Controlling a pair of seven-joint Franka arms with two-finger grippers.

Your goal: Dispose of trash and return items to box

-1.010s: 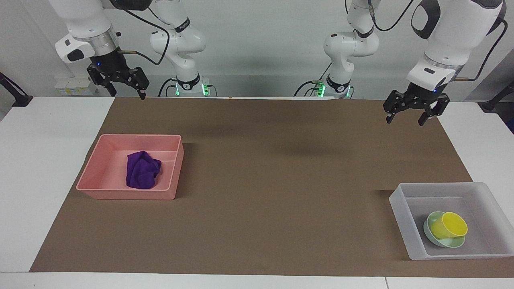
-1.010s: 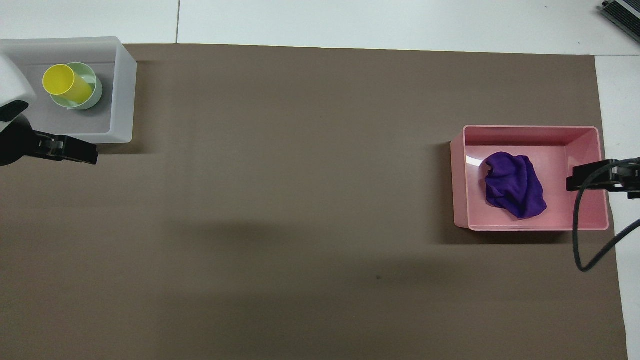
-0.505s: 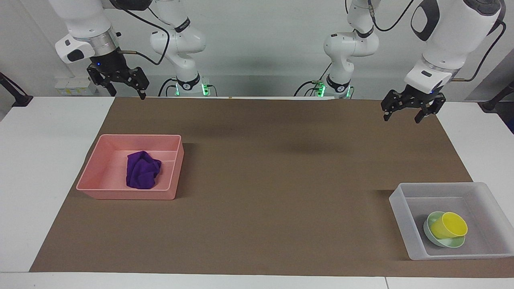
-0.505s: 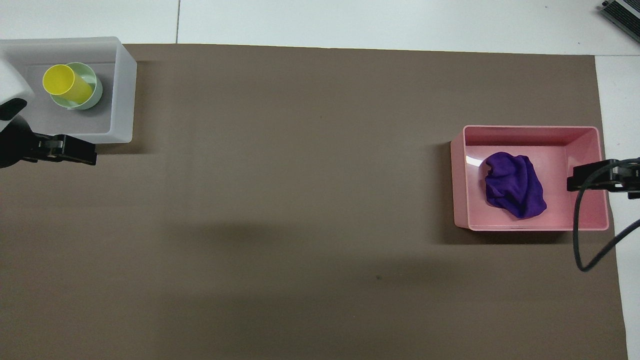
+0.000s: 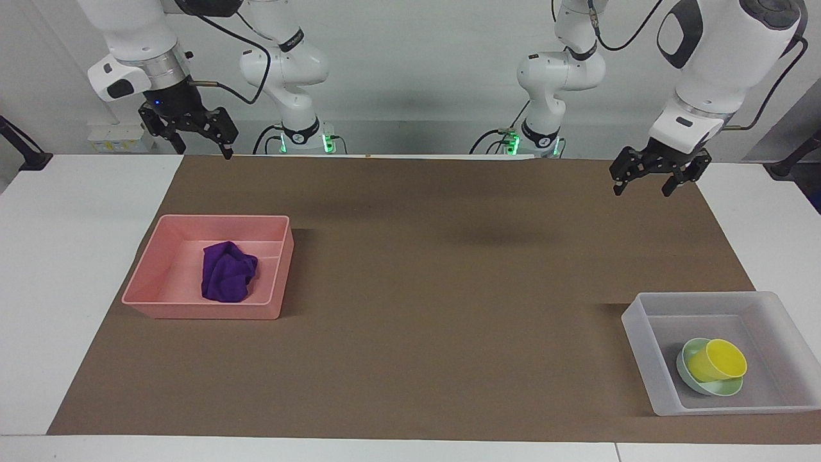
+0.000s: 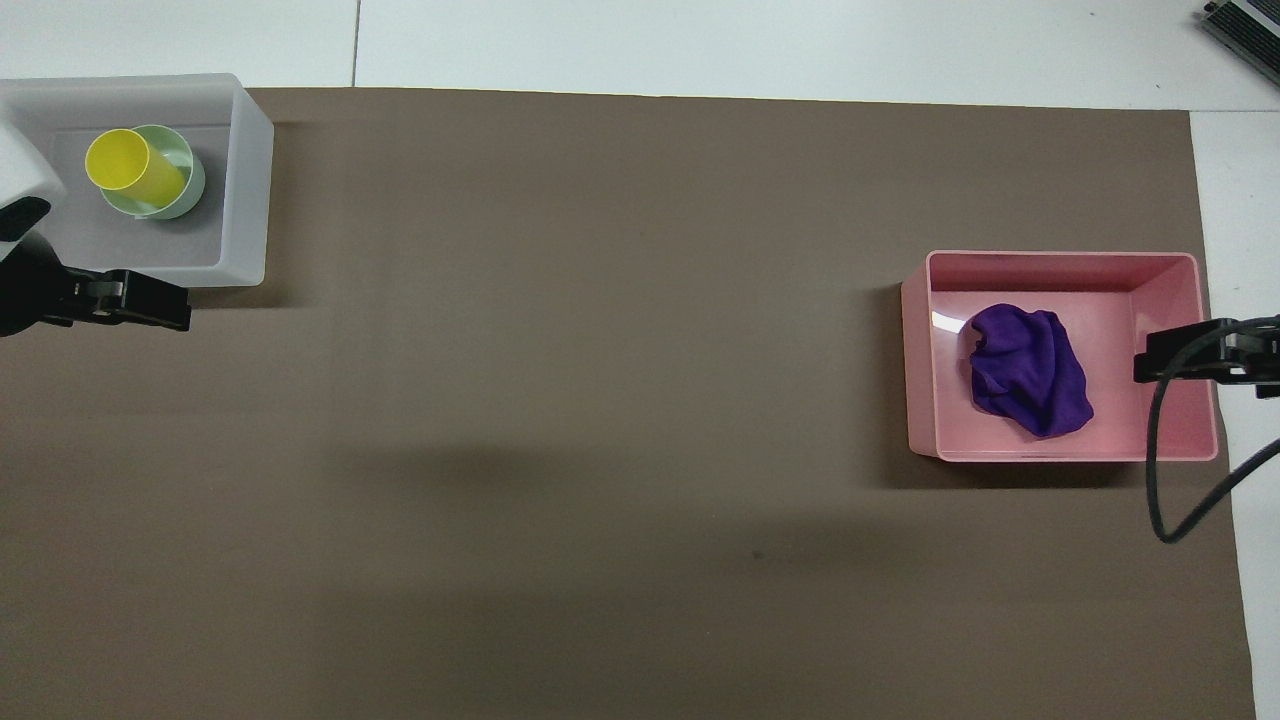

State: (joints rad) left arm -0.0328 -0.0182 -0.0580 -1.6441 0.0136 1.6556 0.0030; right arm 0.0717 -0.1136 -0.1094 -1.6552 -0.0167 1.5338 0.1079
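The purple cloth trash lies crumpled in the pink bin at the right arm's end of the table. The yellow cup leans inside the mint-green bowl, and both sit in the translucent box at the left arm's end. My left gripper hangs open and empty in the air over the brown mat. My right gripper is raised over the mat's edge by its base, open and empty.
A brown mat covers most of the white table. A black cable loops from the right arm beside the pink bin.
The left gripper has barely moved. The right arm and all objects stay where they were.
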